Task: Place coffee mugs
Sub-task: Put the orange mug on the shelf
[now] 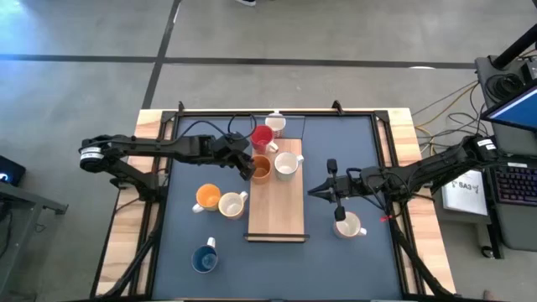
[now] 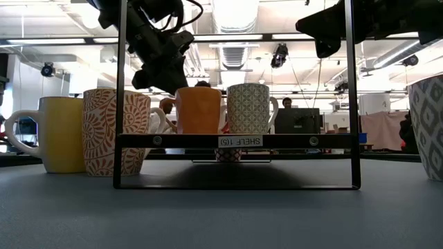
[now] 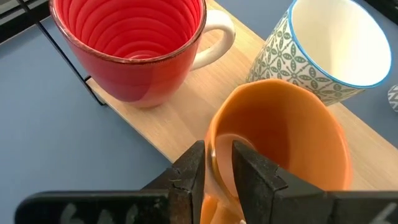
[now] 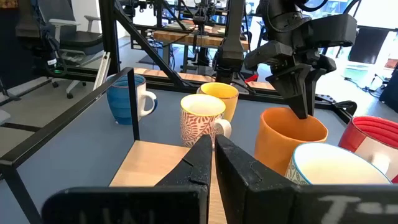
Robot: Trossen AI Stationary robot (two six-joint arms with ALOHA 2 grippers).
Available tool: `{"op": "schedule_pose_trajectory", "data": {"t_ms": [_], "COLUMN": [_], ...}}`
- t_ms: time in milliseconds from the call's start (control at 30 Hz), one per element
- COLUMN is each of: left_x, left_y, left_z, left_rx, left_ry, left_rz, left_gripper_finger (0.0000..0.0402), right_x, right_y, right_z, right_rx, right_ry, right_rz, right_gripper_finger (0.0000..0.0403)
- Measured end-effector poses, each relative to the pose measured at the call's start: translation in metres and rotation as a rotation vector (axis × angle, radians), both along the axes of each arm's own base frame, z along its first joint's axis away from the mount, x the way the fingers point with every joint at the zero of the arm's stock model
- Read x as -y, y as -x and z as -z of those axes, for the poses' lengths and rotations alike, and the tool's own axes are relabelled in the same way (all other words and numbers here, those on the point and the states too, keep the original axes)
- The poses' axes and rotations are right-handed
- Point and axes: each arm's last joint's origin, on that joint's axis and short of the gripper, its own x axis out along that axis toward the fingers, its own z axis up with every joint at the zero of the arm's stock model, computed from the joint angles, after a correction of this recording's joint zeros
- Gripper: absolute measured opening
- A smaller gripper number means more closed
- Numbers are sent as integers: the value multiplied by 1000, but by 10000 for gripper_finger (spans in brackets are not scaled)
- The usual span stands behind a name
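While the left gripper (image 1: 248, 170) straddles the rim of the plain orange ceramic mug (image 1: 261, 169) on the pale wooden shelf board (image 1: 277, 220), its jaws stand one inside and one outside the wall with a little slack showing in the left wrist view, so I judge the mug is about to be gripped, still resting on the board. Going left to right across the dark blue counter (image 1: 336, 143): a glossy blue mug (image 1: 204, 259) sits near the front, a yellow-orange mug (image 1: 207, 197) touches or nearly touches a cream mug with a red leaf pattern (image 1: 232, 204), both just beside the board's left edge, probably waiting their turn. On the board a red ribbed mug (image 1: 262, 137), the orange one and a white mug with a green geometric pattern (image 1: 286, 164) cluster at the far end, likely packed to leave room for more. A white mug (image 1: 275, 124) stands just behind the board, and another patterned white mug (image 1: 347, 226) sits to the right on the counter, below the right gripper (image 1: 315, 191), which hovers with jaws pressed together, holding nothing. The count: one red, two orange, one blue, four white or cream, eight mugs, three on the board.
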Motion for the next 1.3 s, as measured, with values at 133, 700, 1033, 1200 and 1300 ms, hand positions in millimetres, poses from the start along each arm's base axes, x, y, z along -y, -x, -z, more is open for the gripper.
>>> {"op": "schedule_pose_trajectory", "data": {"t_ms": [133,700,1033,1200,1300], "left_x": [0,20,21,18,17], "left_y": [1,18,11,0,-6], "left_z": [-2,-46,-17,-5,-1], "left_rx": [8,-69,-221,-259,-244], "left_ry": [-8,-173,-137,-150,-158], "left_rz": [7,572,594,572,565], "left_gripper_finger": [63,51,5,1,1], "right_x": [0,0,0,0,0], "right_y": [0,0,0,0,0], "right_z": [0,0,0,1,1], "right_rx": [0,0,-3,-9,-9], "right_ry": [0,-5,-20,-29,-29], "right_rz": [0,0,2,3,3], "right_gripper_finger": [11,11,11,11,11]}}
